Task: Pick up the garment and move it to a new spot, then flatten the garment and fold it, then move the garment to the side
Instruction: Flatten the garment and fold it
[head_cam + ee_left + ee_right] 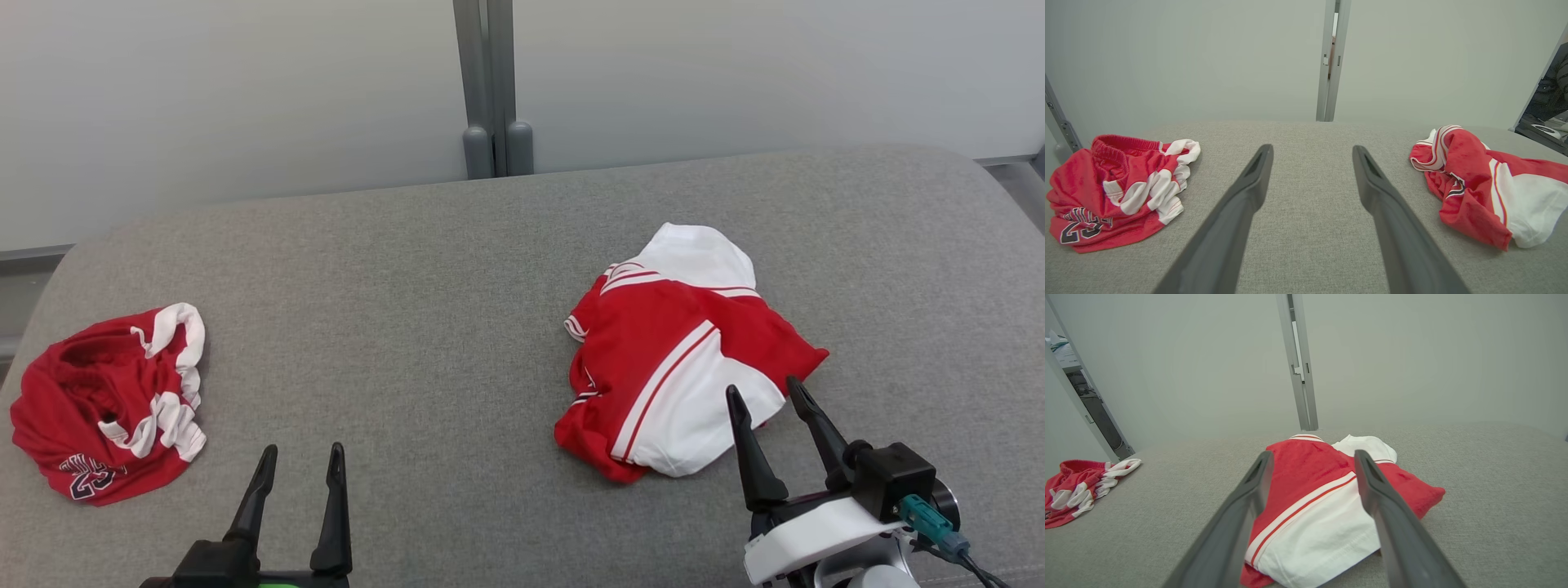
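Observation:
A crumpled red and white garment (678, 343) (1474, 192) (1306, 510) lies right of centre on the grey padded surface (424, 310). My right gripper (763, 388) (1313, 453) is open just above its near edge, fingers either side of the white panel, with nothing gripped. Bunched at the far left is a second red garment (98, 400) (1114, 192) (1077, 486) with white trim and a dark number. Low at the front left, my left gripper (302, 449) (1311, 148) stands open over bare fabric, between the two garments and apart from both.
Behind the surface rises a pale wall with a grey vertical post (494, 90) at its middle. The surface's rounded edges fall away at the far left and right. Bare grey fabric stretches between the two garments.

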You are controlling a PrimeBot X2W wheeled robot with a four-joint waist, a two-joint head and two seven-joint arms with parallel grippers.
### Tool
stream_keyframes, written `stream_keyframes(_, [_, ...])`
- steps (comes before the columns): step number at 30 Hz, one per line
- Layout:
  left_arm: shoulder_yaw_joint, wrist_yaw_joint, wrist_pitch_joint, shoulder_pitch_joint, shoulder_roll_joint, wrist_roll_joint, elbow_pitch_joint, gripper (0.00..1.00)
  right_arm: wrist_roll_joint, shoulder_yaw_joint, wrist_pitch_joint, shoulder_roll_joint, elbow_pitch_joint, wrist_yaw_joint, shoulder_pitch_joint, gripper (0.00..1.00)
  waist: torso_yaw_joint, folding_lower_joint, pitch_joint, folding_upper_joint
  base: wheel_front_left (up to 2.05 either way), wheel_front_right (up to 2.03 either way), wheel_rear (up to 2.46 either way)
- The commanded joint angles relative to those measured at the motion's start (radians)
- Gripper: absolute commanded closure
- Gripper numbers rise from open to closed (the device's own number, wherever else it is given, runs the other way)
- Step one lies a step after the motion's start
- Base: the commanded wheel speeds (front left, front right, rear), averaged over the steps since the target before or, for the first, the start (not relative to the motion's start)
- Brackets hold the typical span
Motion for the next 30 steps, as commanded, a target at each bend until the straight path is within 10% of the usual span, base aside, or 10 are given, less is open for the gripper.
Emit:
stream_keyframes(1, [-0.001, 0.005, -0.001, -0.005, 0.000, 0.006, 0.001, 0.00, -0.002, 0.000, -0.003, -0.002, 0.001, 0.000, 0.008, 0.00, 0.001, 0.0000, 0.000, 0.0000, 0.00, 0.00, 0.00])
stream_keyframes(17, [-0.087, -0.002, -0.001, -0.050, 0.000, 0.051, -0.019, 0.00, 0.164, 0.007, -0.003, -0.002, 0.127, 0.000, -0.143, 0.00, 0.050, 0.0000, 0.083, 0.0000, 0.00, 0.00, 0.00])
stream_keyframes(30, [-0.188, -0.007, -0.001, -0.191, 0.000, 0.038, -0.043, 0.00, 0.416, 0.229, 0.075, -0.231, 0.504, 0.000, -0.524, 0.00, 0.122, 0.0000, 0.293, 0.0000, 0.00, 0.00, 0.00])
